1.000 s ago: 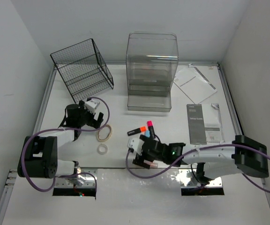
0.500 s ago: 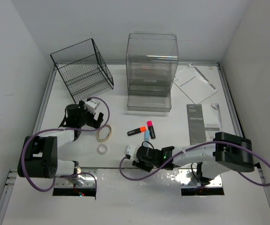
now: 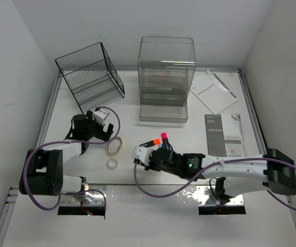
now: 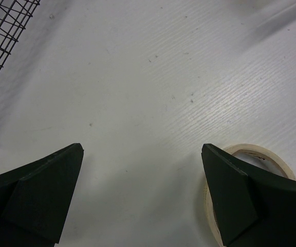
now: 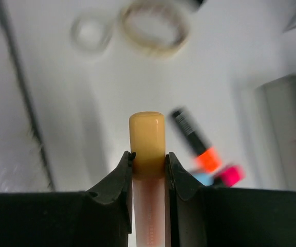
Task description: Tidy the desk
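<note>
The white desk (image 3: 132, 126) carries loose stationery. My right gripper (image 5: 148, 157) is shut on a pale pink tube with a yellow cap (image 5: 147, 135), which sticks out past the fingertips. In the top view this gripper (image 3: 145, 154) hovers just in front of a black highlighter with an orange cap (image 3: 148, 143) and a pink-capped one (image 3: 164, 138). My left gripper (image 4: 142, 150) is open over bare desk, its right finger beside a cream tape roll (image 4: 263, 157). From above, that gripper (image 3: 105, 133) is just up-left of the tape roll (image 3: 114, 146).
A smaller tape ring (image 3: 112, 163) lies below the big roll. A black wire basket (image 3: 91, 74) stands at the back left and a clear plastic drawer unit (image 3: 166, 77) at the back centre. A white paper (image 3: 214, 91) and a grey booklet (image 3: 222, 136) lie on the right.
My right gripper dipped toward the desk's front edge, shut on the yellow-capped tube and has come up and to the left with it. The left arm has not moved.
</note>
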Motion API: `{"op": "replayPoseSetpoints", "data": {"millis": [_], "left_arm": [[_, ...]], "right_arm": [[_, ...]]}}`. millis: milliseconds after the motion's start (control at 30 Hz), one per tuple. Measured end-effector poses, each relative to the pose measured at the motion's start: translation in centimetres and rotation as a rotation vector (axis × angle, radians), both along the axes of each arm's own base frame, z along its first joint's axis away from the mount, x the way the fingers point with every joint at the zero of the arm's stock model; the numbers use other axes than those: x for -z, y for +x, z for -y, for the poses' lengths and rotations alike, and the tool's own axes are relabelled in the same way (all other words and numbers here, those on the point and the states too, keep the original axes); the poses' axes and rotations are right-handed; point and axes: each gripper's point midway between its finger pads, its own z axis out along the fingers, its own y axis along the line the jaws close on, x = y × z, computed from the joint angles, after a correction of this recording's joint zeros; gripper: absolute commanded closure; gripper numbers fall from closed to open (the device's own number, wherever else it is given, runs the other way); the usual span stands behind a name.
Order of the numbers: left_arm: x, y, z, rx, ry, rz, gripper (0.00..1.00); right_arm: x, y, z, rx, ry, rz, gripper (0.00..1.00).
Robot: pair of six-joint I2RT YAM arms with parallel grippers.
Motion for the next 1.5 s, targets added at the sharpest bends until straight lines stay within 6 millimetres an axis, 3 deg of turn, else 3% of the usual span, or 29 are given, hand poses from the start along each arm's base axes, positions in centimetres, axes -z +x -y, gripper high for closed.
{"op": "replayPoseSetpoints", "data": {"millis": [67,167,233,300,400,533,667,700,767,833,900,1033,1133,1333,1400,1500], "left_arm": [[0.0,0.0,0.0,-0.001,0.0,0.0,0.0],[0.0,0.0,-0.1,-0.003,0.002,0.0,0.0],[0.0,0.1,-0.1,-0.004,0.003,0.001,0.0],[0.0,0.1,-0.1,-0.004,0.003,0.001,0.0],[0.0,0.0,0.0,-0.002,0.002,-0.003,0.0],[-1.3,0.1,0.3,0.017,-0.004,0.009,0.0],[-4.9,0.5,2.6,0.105,0.026,0.09,0.0],[-5.8,0.3,3.8,0.149,0.038,0.112,0.0],[-7.4,-0.6,6.7,0.256,0.054,0.152,0.0],[-8.0,-1.7,8.9,0.345,0.064,0.159,0.01],[-7.8,-2.8,10.7,0.42,0.077,0.136,0.0],[-5.6,-4.9,13.4,0.53,0.122,0.046,0.0],[-3.7,-6.5,15.5,0.615,0.158,-0.024,0.0],[0.0,-7.8,18.9,0.724,0.217,-0.14,0.0],[1.3,-7.7,19.4,0.726,0.234,-0.174,0.0],[3.0,-6.2,20.2,0.701,0.264,-0.223,0.01]], "right_arm": [[-5.1,2.1,-0.9,0.007,0.121,0.109,1.0],[-11.9,7.3,-0.3,0.103,0.235,0.258,1.0],[-14.8,11.6,1.3,0.187,0.246,0.337,1.0],[-15.9,15.6,3.0,0.253,0.21,0.385,1.0],[-14.4,20.6,5.0,0.309,0.087,0.4,1.0],[-8.8,24.3,5.5,0.279,-0.075,0.299,0.96],[-3.6,27.7,6.0,0.288,-0.184,0.183,0.78],[-2.6,28.3,6.4,0.296,-0.202,0.16,0.64],[-1.1,28.4,7.2,0.315,-0.223,0.113,0.37],[-0.8,28.3,7.7,0.325,-0.226,0.091,0.21],[-1.4,28.3,7.6,0.334,-0.203,0.092,0.16],[-4.3,28.2,8.0,0.371,-0.137,0.12,0.14],[-7.9,27.8,9.6,0.456,-0.058,0.157,0.1],[-15.0,25.2,16.6,0.779,0.087,0.251,0.08],[-15.7,23.6,18.9,0.856,0.116,0.269,0.08],[-14.7,20.5,21.5,0.924,0.13,0.258,0.08]]}}
